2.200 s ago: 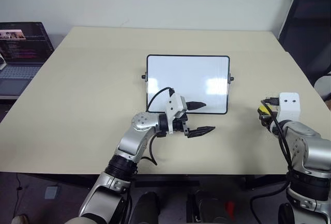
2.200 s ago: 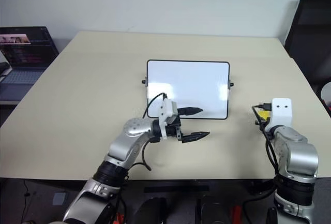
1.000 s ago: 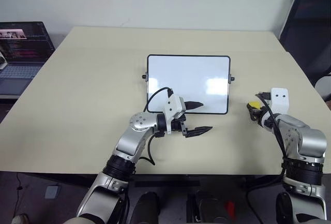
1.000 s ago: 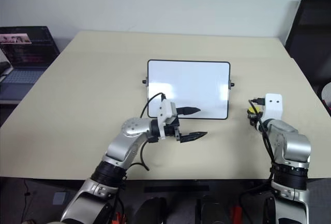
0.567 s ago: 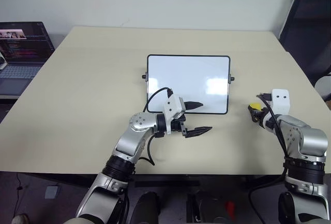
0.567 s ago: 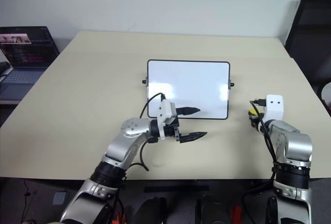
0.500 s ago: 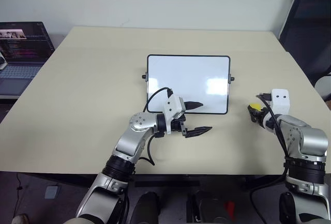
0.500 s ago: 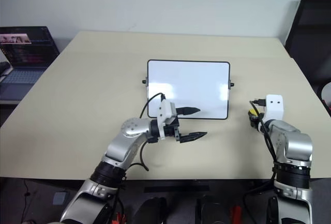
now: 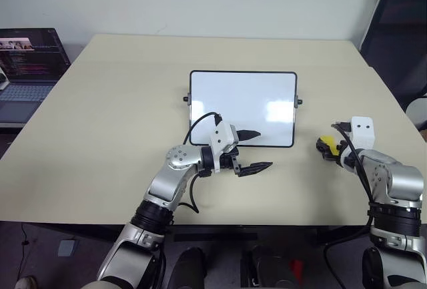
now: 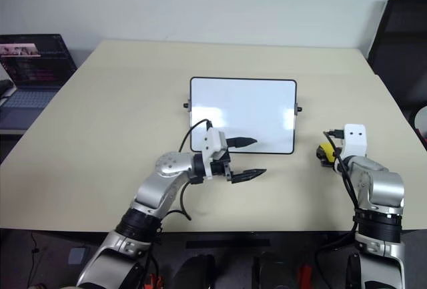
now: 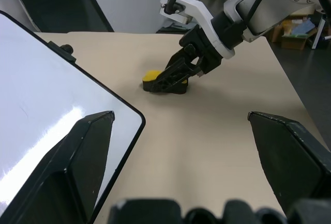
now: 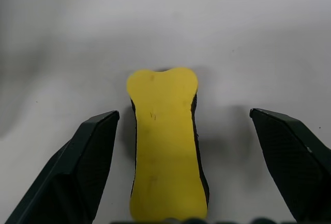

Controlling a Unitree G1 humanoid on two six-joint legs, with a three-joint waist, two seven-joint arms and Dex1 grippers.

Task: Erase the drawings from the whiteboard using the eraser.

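Apparently one eraser (image 12: 166, 146), one whiteboard (image 9: 242, 107)

The whiteboard (image 9: 242, 108) is seen standing on the beige surface (image 9: 113, 109), its face plain white apart from glare. The left hand (image 9: 252, 151) is held open at the board's near edge. The yellow eraser (image 9: 325, 145) is seen on the surface at the right hand (image 9: 329, 149), well apart from the board.

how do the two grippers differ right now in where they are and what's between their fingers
The left gripper sits at the near edge of the whiteboard and points sideways towards the robot's right; the right gripper is off the board on the table, pointing forward-left and down. The left one has nothing between its fingers; the right one straddles the eraser, which lies flat on the table with a gap on each side. Both are open and hold nothing.
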